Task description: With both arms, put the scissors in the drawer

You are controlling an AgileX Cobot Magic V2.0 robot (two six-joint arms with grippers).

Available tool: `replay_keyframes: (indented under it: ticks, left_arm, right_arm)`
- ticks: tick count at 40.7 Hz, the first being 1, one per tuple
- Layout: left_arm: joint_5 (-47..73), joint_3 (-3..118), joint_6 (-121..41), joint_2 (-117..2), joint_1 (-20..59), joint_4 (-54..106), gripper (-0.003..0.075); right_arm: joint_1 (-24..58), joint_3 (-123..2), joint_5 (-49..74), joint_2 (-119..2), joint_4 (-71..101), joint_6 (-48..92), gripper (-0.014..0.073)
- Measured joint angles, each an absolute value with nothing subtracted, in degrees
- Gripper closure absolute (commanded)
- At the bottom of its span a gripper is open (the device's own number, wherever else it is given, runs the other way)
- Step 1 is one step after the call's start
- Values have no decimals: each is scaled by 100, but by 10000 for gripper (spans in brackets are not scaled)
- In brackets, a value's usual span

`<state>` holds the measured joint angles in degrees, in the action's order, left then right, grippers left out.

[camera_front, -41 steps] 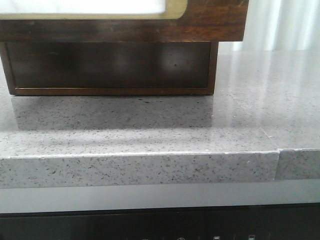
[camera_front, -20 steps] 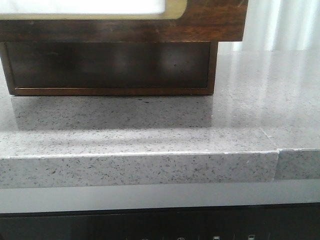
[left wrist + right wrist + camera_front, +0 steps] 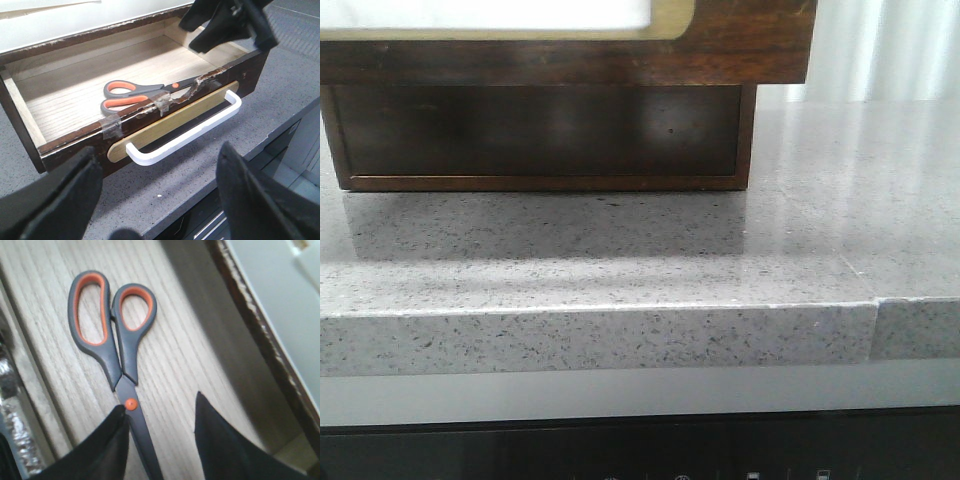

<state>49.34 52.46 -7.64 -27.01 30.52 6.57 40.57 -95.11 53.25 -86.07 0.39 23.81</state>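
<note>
The scissors (image 3: 145, 92) lie flat on the light wood floor of the open drawer (image 3: 250, 65), with grey handles and orange loop linings. In the right wrist view the scissors (image 3: 117, 340) lie under my right gripper (image 3: 159, 402). It is open, its fingers stand on either side of the blades, and it grips nothing. The right gripper (image 3: 227, 22) hovers over the drawer's far end in the left wrist view. My left gripper (image 3: 160, 147) is open and empty, in front of the drawer's white handle (image 3: 185, 137). The front view shows only the drawer's underside and front (image 3: 750, 40).
The drawer sticks out of a dark brown cabinet (image 3: 540, 130) that stands on a grey speckled countertop (image 3: 620, 260). Clear tape (image 3: 112, 127) patches the chipped front rim. The counter's front edge (image 3: 620, 335) drops to a dark appliance below.
</note>
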Motion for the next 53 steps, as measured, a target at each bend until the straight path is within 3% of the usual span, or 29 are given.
replay_keyframes:
  ticks: [7, 20, 35, 49, 53]
  left_arm:
    - [4934, 5246, -764, -2701, 3052, 657, 240]
    - [4934, 5246, -764, -2701, 3052, 657, 240]
    - [4934, 5246, -764, -2701, 3052, 657, 240]
    - [4934, 5246, -764, -2701, 3052, 657, 252]
    - [4934, 5246, -764, -2701, 3052, 657, 327]
  right_arm:
    - [4057, -9163, 5387, -7785, 39, 1465, 249]
    - [4057, -7269, 4808, -5887, 0, 204, 249]
    - [4057, -5838, 5144, -3764, 0, 0, 249]
    - [4057, -5597, 5886, -3243, -61, 0, 254]
    - [4057, -5597, 5908, -3243, -88, 0, 340]
